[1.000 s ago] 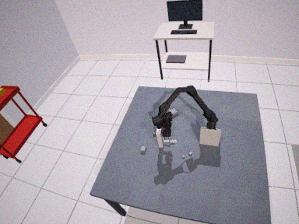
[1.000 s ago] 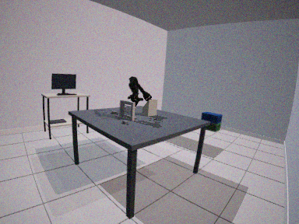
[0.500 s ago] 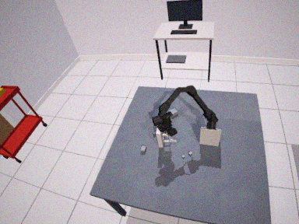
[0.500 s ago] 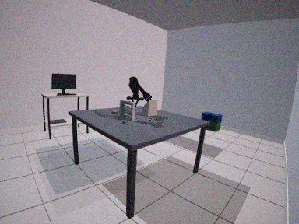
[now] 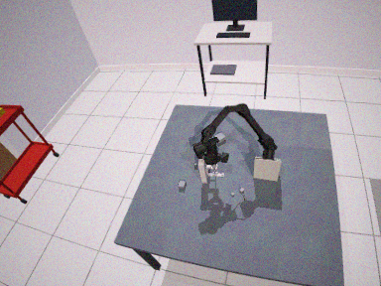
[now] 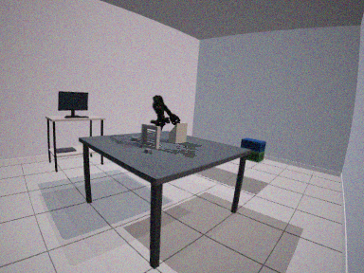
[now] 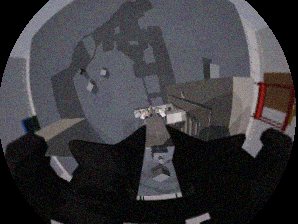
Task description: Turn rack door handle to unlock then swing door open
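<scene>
The pale rack (image 5: 202,171) (image 6: 152,136) (image 7: 200,95) stands upright on the blue-grey table (image 5: 298,233) (image 6: 156,172). Its slatted inside shows in the exterior view and at the right of the wrist view. My gripper (image 5: 212,161) (image 7: 154,128) is beside the rack, low over the table, shut on the grey-brown upright handle (image 7: 157,135), which runs between the fingers in the wrist view. White fittings (image 5: 216,174) (image 7: 175,117) show just beyond the fingertips. The dark arm and fingers hide much of the door, and its angle is hard to tell.
A small pale block (image 5: 182,184) (image 7: 214,71) lies left of the rack in the top view. Two small pale pieces (image 5: 242,190) (image 7: 104,72) lie between the rack and the beige block (image 5: 267,169) (image 6: 178,133) at the arm's base. The arm arches over the table behind them.
</scene>
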Robot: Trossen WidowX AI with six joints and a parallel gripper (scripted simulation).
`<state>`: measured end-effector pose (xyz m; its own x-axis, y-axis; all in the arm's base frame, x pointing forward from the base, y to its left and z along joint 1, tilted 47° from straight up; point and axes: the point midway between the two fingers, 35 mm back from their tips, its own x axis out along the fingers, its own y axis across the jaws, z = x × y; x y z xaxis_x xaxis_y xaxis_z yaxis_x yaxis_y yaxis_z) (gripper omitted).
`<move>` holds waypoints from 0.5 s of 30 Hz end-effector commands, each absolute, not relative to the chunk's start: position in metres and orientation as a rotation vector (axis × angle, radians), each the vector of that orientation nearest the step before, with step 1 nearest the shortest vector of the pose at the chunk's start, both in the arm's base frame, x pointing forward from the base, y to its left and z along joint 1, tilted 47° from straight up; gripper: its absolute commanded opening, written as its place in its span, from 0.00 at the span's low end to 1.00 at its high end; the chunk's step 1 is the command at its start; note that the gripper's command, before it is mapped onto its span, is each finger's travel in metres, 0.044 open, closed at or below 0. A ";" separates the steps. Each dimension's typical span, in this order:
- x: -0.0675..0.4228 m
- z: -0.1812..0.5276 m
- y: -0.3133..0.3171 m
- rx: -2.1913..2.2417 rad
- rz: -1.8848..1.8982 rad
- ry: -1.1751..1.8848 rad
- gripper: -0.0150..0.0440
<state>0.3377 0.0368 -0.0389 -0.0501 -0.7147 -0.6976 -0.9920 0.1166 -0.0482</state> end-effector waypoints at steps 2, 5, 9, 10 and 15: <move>0.338 -0.039 0.034 -1.810 0.869 1.810 0.28; 0.338 -0.039 0.034 -1.899 1.027 1.788 0.28; 0.338 -0.039 0.034 -1.970 1.160 1.762 0.28; 0.338 -0.039 0.034 -1.970 1.160 1.762 0.28; 0.338 -0.039 0.034 -1.970 1.160 1.762 0.28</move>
